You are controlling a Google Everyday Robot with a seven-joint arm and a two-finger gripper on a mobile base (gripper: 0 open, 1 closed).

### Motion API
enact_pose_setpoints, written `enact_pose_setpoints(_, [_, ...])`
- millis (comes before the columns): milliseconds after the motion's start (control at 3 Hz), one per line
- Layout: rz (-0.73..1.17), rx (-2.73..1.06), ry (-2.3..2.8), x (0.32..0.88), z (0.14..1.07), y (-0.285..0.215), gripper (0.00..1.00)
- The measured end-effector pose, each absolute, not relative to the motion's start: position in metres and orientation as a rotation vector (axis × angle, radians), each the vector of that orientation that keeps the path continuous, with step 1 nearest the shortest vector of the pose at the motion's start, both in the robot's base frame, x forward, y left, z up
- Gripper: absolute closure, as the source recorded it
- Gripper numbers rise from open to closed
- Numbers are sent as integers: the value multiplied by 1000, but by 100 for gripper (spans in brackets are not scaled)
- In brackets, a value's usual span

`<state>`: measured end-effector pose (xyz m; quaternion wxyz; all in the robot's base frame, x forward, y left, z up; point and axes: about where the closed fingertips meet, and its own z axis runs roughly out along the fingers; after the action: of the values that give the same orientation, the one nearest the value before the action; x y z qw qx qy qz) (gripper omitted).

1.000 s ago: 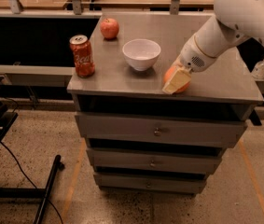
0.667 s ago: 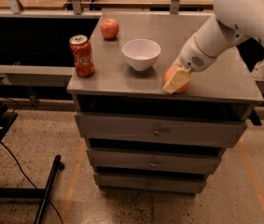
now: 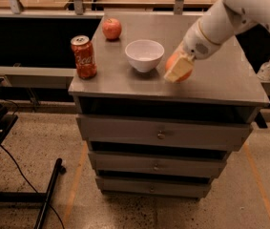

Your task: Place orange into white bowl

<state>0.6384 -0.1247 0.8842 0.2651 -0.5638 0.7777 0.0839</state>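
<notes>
Orange (image 3: 171, 61) is held in the gripper above the grey drawer cabinet's top (image 3: 220, 82), just beside the white bowl (image 3: 144, 55) at its 3 o'clock. The gripper (image 3: 178, 70) is down over the fruit, its pale front covering most of it. The jaws are pinching it.

Expect a firm, fairly light ball with matte skin that grips well but rolls if nudged. Hold it across its widest part, level, and squeeze moderately. The glossy bowl will likely slide if bumped, so come in from above. The apple (image 3: 111, 28) lies at the bowl's 11 o'clock and the red soda can (image 3: 83, 56) at its 9 o'clock.
</notes>
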Motion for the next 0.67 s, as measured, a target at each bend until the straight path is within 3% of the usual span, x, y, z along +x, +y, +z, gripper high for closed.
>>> enact_pose_setpoints(667, [217,-1497,1888,694,996,-73,100])
